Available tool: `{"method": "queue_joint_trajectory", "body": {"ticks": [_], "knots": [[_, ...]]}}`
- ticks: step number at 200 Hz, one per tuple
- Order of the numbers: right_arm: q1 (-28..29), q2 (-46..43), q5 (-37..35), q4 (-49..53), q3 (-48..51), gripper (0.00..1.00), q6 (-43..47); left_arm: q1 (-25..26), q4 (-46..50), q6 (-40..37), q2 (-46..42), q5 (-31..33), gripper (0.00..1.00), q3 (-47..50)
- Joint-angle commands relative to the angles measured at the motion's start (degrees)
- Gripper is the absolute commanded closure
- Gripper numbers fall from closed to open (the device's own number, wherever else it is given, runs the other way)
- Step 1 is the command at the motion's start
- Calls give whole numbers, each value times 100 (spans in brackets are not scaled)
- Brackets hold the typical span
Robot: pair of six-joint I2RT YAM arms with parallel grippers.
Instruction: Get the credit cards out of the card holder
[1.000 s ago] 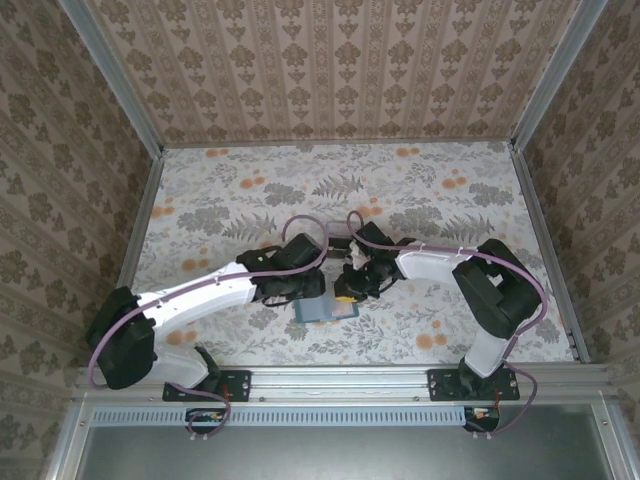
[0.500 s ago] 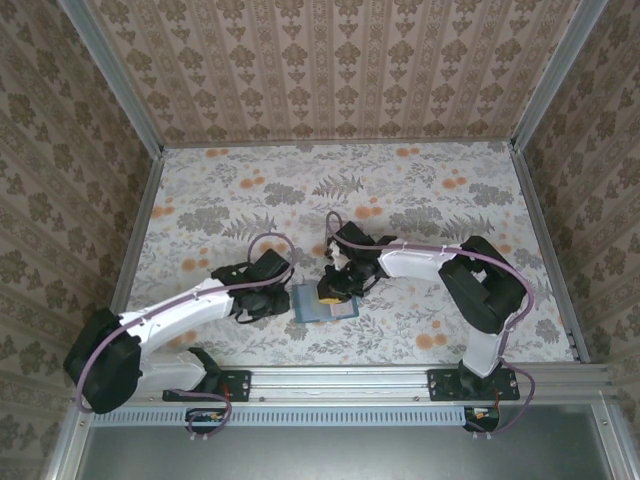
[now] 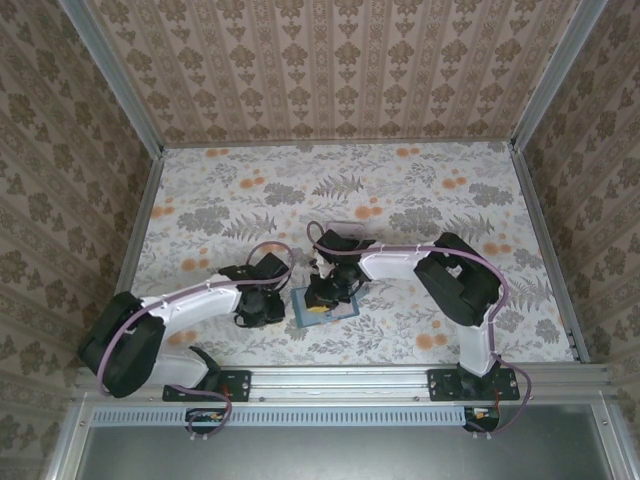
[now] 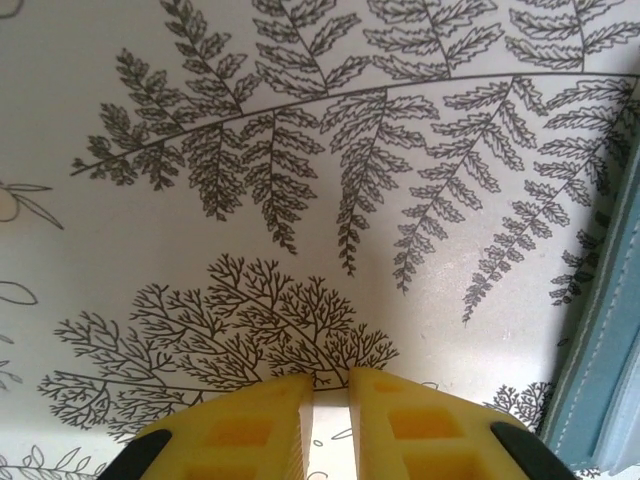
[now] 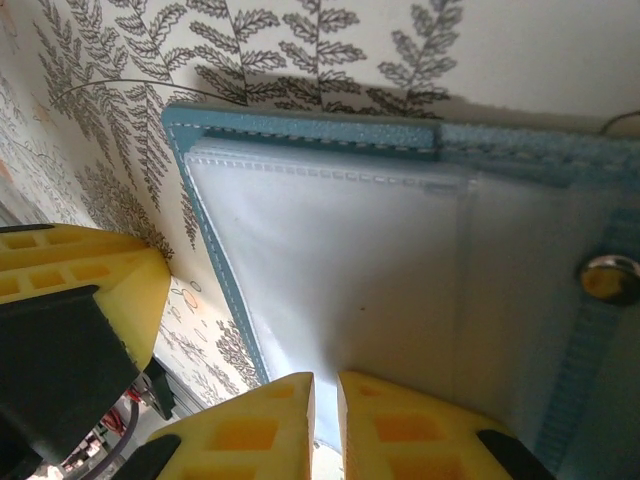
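Observation:
The card holder (image 3: 346, 311), a small teal wallet, lies flat on the patterned table near the front. In the right wrist view the card holder (image 5: 400, 250) lies open, showing a pale clear pocket and a metal snap (image 5: 610, 278). My right gripper (image 3: 322, 294) sits on top of it. Its yellow fingers are shut to a thin slit with nothing between them (image 5: 325, 378). My left gripper (image 3: 266, 305) rests just left of the wallet, low over the table. It is shut, with only a slit and bare table behind it (image 4: 330, 378). The wallet's teal edge (image 4: 605, 360) shows at its right. The credit cards are hidden.
A clear plastic piece (image 3: 340, 231) lies just behind the right arm's wrist. The metal rail (image 3: 340, 378) runs along the table's near edge. Papered walls close in the left, right and back sides.
The left gripper has pulled away from the wallet to its left and narrowed. The right gripper has slid left and nearer over the wallet, which has stayed in place.

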State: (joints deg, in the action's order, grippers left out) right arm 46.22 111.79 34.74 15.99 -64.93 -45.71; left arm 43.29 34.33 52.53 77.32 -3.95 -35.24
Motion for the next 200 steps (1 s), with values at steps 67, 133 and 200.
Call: {"method": "queue_joint_trajectory", "body": {"ticks": [67,133,200], "knots": [[129,370,-202,-349,83,89,-408,193,-1245,-34,-81,-237,83,-93],[134,239,-229,-341,192,91,-386,164,-2400,623,-349,-581,95,190],[137,138,-264,-292,191,91,-394,131,-2176,662,307,-585,100,189]]}}
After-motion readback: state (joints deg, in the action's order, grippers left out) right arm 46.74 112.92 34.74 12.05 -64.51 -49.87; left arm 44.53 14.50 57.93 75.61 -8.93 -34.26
